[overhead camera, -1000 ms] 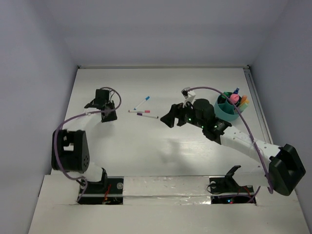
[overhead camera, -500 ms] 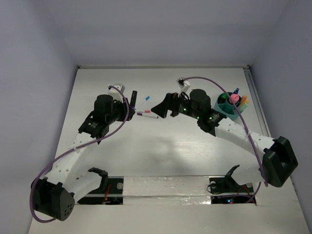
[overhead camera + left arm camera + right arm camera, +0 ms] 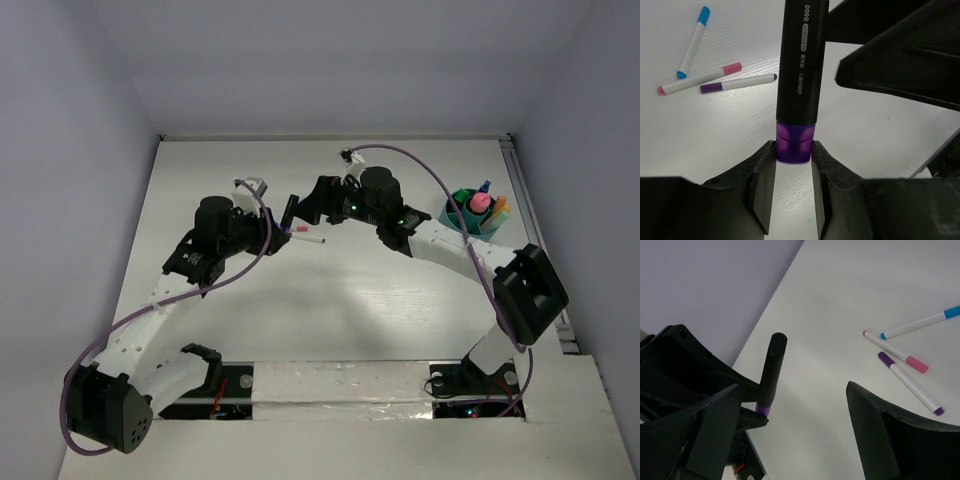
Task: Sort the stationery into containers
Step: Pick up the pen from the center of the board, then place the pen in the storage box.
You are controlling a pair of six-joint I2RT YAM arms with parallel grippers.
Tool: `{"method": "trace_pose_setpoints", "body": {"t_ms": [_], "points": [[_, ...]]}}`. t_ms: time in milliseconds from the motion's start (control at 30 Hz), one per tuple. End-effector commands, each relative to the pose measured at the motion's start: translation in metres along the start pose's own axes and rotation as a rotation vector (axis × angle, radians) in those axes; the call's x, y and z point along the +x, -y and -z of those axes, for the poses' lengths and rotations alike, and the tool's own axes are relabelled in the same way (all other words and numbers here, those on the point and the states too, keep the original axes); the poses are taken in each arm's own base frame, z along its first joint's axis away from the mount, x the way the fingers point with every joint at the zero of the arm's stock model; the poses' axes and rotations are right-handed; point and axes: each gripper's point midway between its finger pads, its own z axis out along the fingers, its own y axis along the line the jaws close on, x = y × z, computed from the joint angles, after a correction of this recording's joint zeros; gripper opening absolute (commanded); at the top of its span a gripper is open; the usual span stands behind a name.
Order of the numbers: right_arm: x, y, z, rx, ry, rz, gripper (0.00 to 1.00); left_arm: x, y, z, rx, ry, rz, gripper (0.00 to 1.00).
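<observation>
**Robot test cell, laboratory setting**

A white table (image 3: 330, 310) stands boxed in by plain pale walls (image 3: 330, 70) along its far, left and right edges. Two robot arms, the left arm (image 3: 145, 318) and the right arm (image 3: 468, 262), are bolted to a taped strip (image 3: 330, 380) at its near edge, with purple cables (image 3: 385, 148) looping above its top.

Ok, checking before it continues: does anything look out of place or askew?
Nothing spilled or damaged. One oddity: the left gripper pinches a black pen by its purple end so it sticks up, with the open right gripper facing it.
</observation>
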Motion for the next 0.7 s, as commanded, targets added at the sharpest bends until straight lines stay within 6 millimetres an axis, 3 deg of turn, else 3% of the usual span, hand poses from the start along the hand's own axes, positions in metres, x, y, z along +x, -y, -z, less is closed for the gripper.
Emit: {"method": "trace_pose_setpoints", "body": {"t_ms": [0, 100, 267, 333, 433, 467, 533, 567, 667], "points": [[-0.027, -0.029, -0.007, -0.096, 0.062, 0.015, 0.89, -0.006, 0.015, 0.0, 0.079, 0.02, -0.043, 0.0], [-0.027, -0.03, -0.009, -0.103, 0.062, 0.011, 0.85, -0.001, 0.017, -0.003, 0.089, -0.002, -0.045, 0.0], [-0.026, -0.026, -0.017, -0.098, 0.053, 0.0, 0.65, 0.004, 0.023, -0.005, 0.11, -0.022, -0.05, 0.0], [-0.024, -0.025, -0.018, -0.097, 0.05, -0.007, 0.62, 0.009, 0.024, -0.007, 0.116, -0.041, -0.05, 0.0], [-0.018, -0.023, -0.021, -0.102, 0.028, -0.019, 0.47, 0.012, 0.025, -0.009, 0.116, -0.055, -0.054, 0.0], [-0.017, -0.022, -0.021, -0.1, 0.024, -0.022, 0.35, 0.013, 0.028, -0.009, 0.12, -0.058, -0.059, 0.0], [-0.014, -0.018, -0.022, -0.09, 0.021, -0.025, 0.28, 0.013, 0.027, -0.009, 0.117, -0.057, -0.06, 0.01], [-0.015, -0.018, -0.021, -0.085, 0.027, -0.028, 0.17, 0.014, 0.026, -0.009, 0.113, -0.059, -0.058, 0.02], [-0.016, -0.018, -0.019, -0.081, 0.036, -0.027, 0.05, 0.014, 0.026, -0.01, 0.114, -0.062, -0.056, 0.15]]}}
